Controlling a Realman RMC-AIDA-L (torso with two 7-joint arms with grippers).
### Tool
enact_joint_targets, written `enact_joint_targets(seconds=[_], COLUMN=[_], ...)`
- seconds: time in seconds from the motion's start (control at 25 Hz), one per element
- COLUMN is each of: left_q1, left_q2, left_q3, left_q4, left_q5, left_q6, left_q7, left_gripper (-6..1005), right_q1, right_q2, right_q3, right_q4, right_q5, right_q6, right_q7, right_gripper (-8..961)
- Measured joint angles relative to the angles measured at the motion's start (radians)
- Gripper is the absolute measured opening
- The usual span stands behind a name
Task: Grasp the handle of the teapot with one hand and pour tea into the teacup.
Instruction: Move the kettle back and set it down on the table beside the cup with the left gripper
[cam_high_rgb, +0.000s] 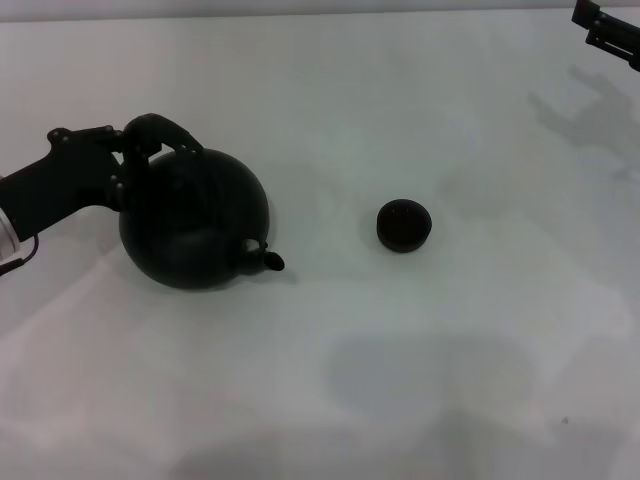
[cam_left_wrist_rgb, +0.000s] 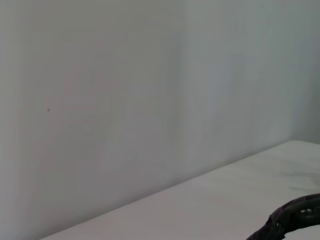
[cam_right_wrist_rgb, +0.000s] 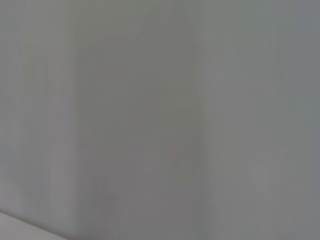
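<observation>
The round matte black teapot (cam_high_rgb: 195, 222) is at the left of the table in the head view, standing so that its short spout (cam_high_rgb: 271, 262) points to the front right. My left gripper (cam_high_rgb: 128, 150) comes in from the left and is shut on the arched handle (cam_high_rgb: 168, 130) at the top of the pot. A piece of the wrapped handle (cam_left_wrist_rgb: 295, 215) shows in the left wrist view. The small dark teacup (cam_high_rgb: 403, 224) stands upright on the table, well to the right of the spout and apart from it. My right gripper (cam_high_rgb: 608, 30) is parked at the far right corner.
The white table (cam_high_rgb: 330, 400) runs on all sides of the pot and cup, with a pale wall behind it. The right wrist view shows the grey wall and a bit of the table at the bottom left. A faint shadow lies on the table in front of the cup.
</observation>
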Motion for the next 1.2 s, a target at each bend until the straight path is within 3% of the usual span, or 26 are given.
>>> enact_joint_targets(seconds=[0.2, 0.44, 0.84, 0.96, 1.16, 1.2], left_q1=[-0.002, -0.004, -0.002, 0.006, 0.019, 0.024], left_q2=[0.0, 0.0, -0.003, -0.003, -0.003, -0.003], left_q3=[-0.004, -0.005, -0.003, 0.001, -0.002, -0.002], left_q4=[0.0, 0.003, 0.008, 0.008, 0.014, 0.019], left_q5=[-0.004, -0.005, -0.017, -0.031, -0.034, -0.034], left_q6=[-0.002, -0.002, 0.005, 0.014, 0.047, 0.054], left_q7=[0.001, 0.001, 0.01, 0.027, 0.04, 0.04], left_gripper=[125, 247, 273, 469, 668, 668], right_q1=[0.004, 0.007, 0.007, 0.007, 0.007, 0.007], right_q2=[0.0, 0.0, 0.0, 0.0, -0.001, -0.001], right_q3=[0.0, 0.0, 0.0, 0.0, 0.002, 0.002], right_q4=[0.0, 0.0, 0.0, 0.0, 0.0, 0.0], right_q5=[0.0, 0.0, 0.0, 0.0, 0.0, 0.0], right_q6=[-0.009, -0.012, -0.016, -0.017, -0.016, -0.016], right_q7=[-0.001, -0.003, -0.004, -0.004, -0.003, -0.003], right_gripper=[844, 844, 844, 844, 844, 844])
